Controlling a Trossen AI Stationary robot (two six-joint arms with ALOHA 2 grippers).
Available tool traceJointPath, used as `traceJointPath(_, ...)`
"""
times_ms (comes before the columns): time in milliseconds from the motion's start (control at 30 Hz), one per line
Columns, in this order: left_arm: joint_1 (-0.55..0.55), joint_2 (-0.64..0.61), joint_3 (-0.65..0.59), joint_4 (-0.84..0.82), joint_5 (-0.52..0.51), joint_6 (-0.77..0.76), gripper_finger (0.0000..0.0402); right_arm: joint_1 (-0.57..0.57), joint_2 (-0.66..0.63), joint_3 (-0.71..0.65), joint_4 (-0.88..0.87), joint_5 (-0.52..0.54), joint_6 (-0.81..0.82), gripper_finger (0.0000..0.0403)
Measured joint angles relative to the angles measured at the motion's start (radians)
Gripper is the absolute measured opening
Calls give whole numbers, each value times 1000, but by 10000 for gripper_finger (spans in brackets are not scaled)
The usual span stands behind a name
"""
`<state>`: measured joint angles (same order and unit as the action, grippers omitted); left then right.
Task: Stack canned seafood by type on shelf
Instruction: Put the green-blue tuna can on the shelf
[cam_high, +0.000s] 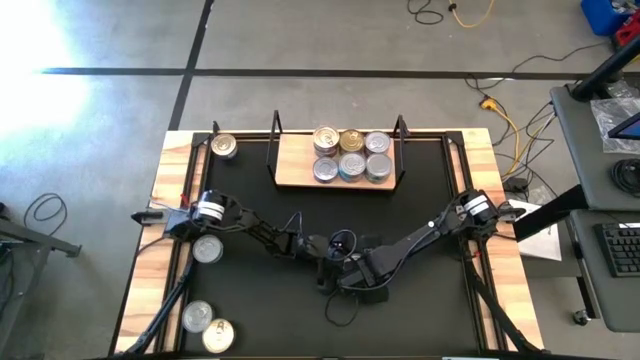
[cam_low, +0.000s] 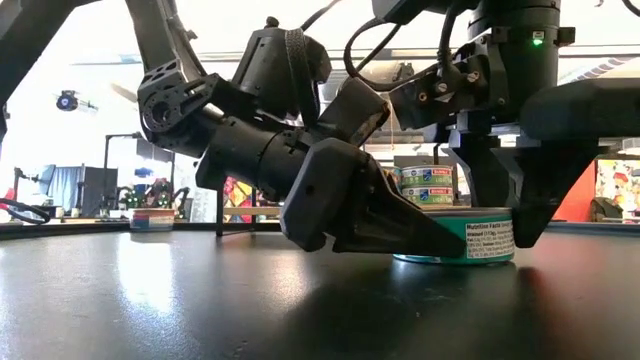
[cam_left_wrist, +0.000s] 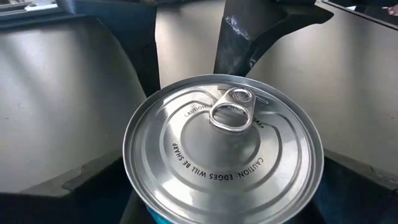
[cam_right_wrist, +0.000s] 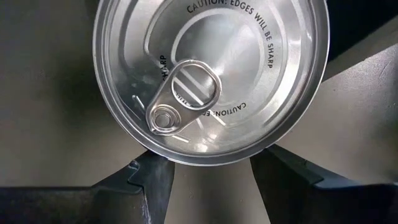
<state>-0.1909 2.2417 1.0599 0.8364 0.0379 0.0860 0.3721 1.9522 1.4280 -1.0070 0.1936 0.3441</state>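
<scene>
grey concrete floor surrounds the black desk (cam_high: 420, 240) with its wooden edges. at the desk's middle both grippers meet over one tin (cam_low: 470, 238) with a teal label and a silver pull-tab lid. the right gripper (cam_low: 497, 222) stands upright over it, its fingers partly spread and only their tips at one edge of the tin, the tin resting on the desk. the left gripper (cam_low: 425, 238) leans in low from the side, jaws spread wide around the same tin without clearly gripping it. farther back, the shelf (cam_high: 337, 178) holds six tins (cam_high: 351, 154) in two rows between its black wire posts. one gold-lidded tin (cam_high: 223, 147) sits at the far left corner, another tin (cam_high: 207, 249) beside the left arm, and two more tins (cam_high: 208, 326) at the near left edge.
</scene>
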Motion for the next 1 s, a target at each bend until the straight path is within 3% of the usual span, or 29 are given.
traceJointPath(233,-4,-3,7,-25,-36,-38,394,-2,1,2,-8,-6,-1,194)
traceJointPath(467,-43,-75,-17,-169,-157,-329,369,0,-12,8,6,15,32,194)
traceJointPath(767,-171,-290,-159,-388,-684,-643,369,-14,-163,11,30,7,117,194)
traceJointPath(1000,-188,-488,-322,-394,-1033,-841,370,-67,-310,10,141,70,85,194)
